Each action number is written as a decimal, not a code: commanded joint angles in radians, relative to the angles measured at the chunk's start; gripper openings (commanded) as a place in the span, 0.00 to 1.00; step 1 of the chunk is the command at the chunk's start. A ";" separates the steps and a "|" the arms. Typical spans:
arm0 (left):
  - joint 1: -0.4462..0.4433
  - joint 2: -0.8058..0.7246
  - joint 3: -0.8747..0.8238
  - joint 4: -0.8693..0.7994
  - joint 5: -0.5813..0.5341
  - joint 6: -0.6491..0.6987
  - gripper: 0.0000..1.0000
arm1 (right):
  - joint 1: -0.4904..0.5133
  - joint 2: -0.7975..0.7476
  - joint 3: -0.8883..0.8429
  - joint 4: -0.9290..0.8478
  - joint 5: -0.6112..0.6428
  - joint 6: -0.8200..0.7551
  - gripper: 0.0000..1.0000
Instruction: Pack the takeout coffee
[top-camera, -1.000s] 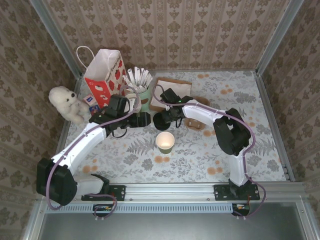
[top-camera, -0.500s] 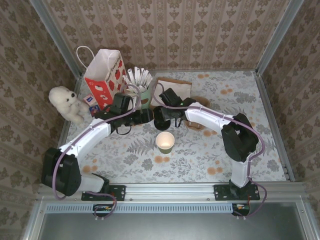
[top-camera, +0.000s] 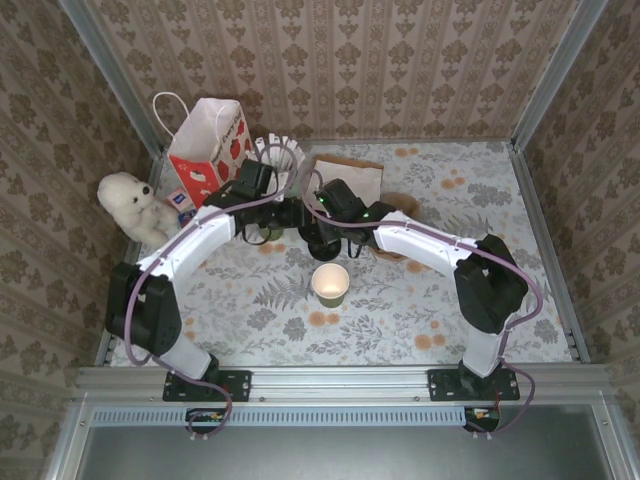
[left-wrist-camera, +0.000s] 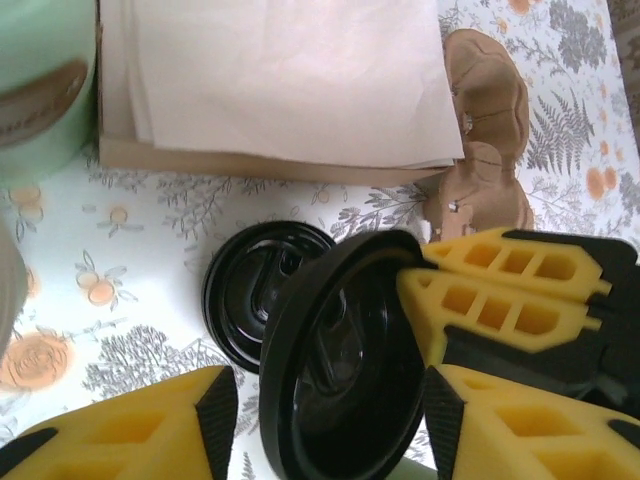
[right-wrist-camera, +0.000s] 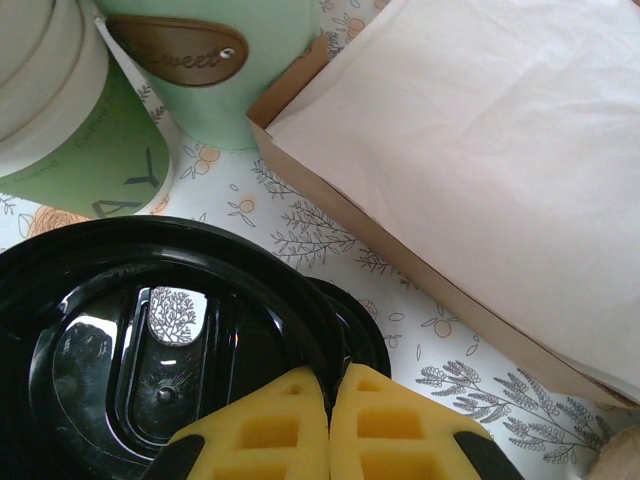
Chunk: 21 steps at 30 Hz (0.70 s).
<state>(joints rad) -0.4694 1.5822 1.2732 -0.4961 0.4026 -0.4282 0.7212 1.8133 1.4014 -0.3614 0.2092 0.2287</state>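
nearest my bases, on the flowered table (top-camera: 430, 300), the green cup (top-camera: 330, 285) stands upright and open, cream inside, no lid on it, just this side of both my claws. the black lid (left-wrist-camera: 340, 370) is past it in my right claw (right-wrist-camera: 330, 400), whose jaws are pinched tight on the rim and hold it tilted. my left claw (left-wrist-camera: 322, 405) comes in from the other side, jaws partway apart, one finger on each flank of that same lid. one finger stands clear of the rim. the other sits just beside it, and i cannot tell if it touches.

below the held lid, a second lid (left-wrist-camera: 245, 290) lies flat on the table. beyond that, the stack of green cups (right-wrist-camera: 80, 140) sits beside the pale green pot (right-wrist-camera: 220, 60) with its brown label. the paper pile (right-wrist-camera: 470, 170) lies flat on brown card just right of the pot, and a brown moulded piece (left-wrist-camera: 490, 130) lies at the pile's right edge.

farthest off, at the back left, the red and white gift bag (top-camera: 210, 150) stands upright with the white plush toy (top-camera: 135, 205) near it.
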 joint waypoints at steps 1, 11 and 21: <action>0.006 0.048 0.078 -0.137 0.018 0.131 0.51 | 0.009 -0.045 -0.004 0.012 -0.022 -0.057 0.08; -0.016 0.124 0.186 -0.258 -0.021 0.252 0.41 | 0.017 -0.043 0.028 -0.040 -0.062 -0.094 0.08; -0.031 0.134 0.193 -0.268 -0.026 0.281 0.29 | 0.022 -0.049 0.044 -0.049 -0.073 -0.097 0.06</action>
<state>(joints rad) -0.4911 1.7050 1.4322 -0.7303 0.3851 -0.1856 0.7322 1.8034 1.4067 -0.3923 0.1505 0.1497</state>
